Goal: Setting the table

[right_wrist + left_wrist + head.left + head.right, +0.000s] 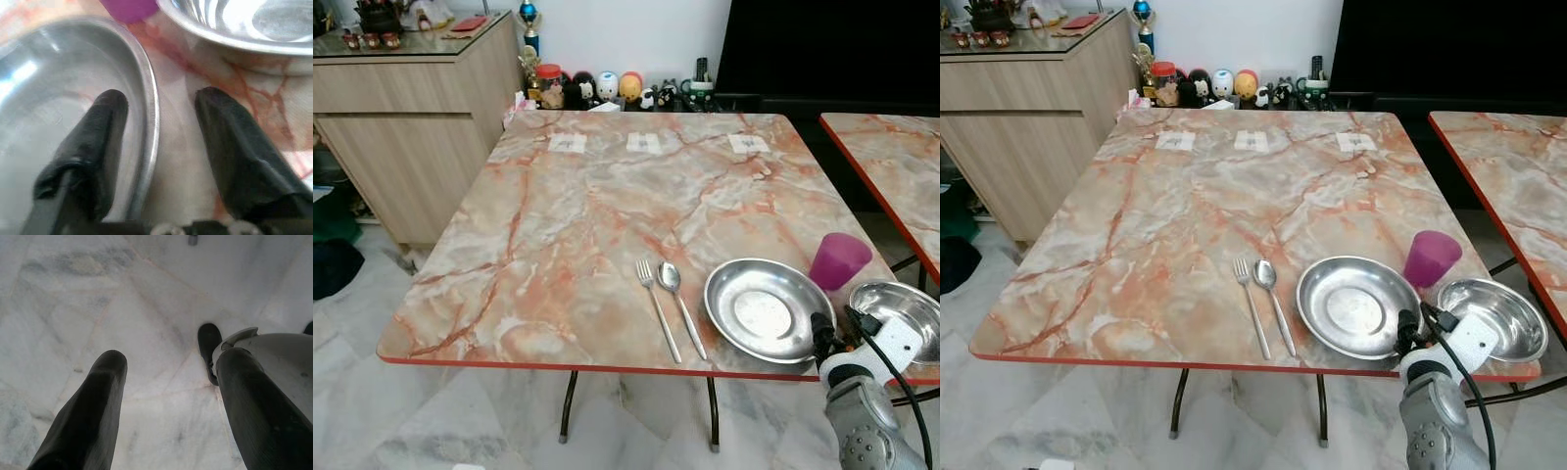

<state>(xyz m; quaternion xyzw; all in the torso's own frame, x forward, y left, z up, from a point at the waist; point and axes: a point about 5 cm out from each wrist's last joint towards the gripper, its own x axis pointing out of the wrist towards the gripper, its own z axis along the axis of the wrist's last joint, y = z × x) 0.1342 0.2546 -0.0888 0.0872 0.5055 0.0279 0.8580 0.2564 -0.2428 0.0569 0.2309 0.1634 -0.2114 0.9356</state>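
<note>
Marble-pattern table [568, 245], glossy, red-edged. Near its front edge, L to R: steel fork [657, 305] and spoon [679, 302] side by side, round shallow steel plate [766, 309], steel bowl [901, 311]. Purple plastic cup [838, 259] stands upright just behind, between plate and bowl.

Right gripper [156, 115] at plate's near-right rim: fingers parted, straddling the rim, one finger [100, 132] inside the dish, other on the tabletop; not clamped.

Left gripper [168, 382] hangs over pale marble floor [98, 298], fingers wide apart, holding nothing.
</note>
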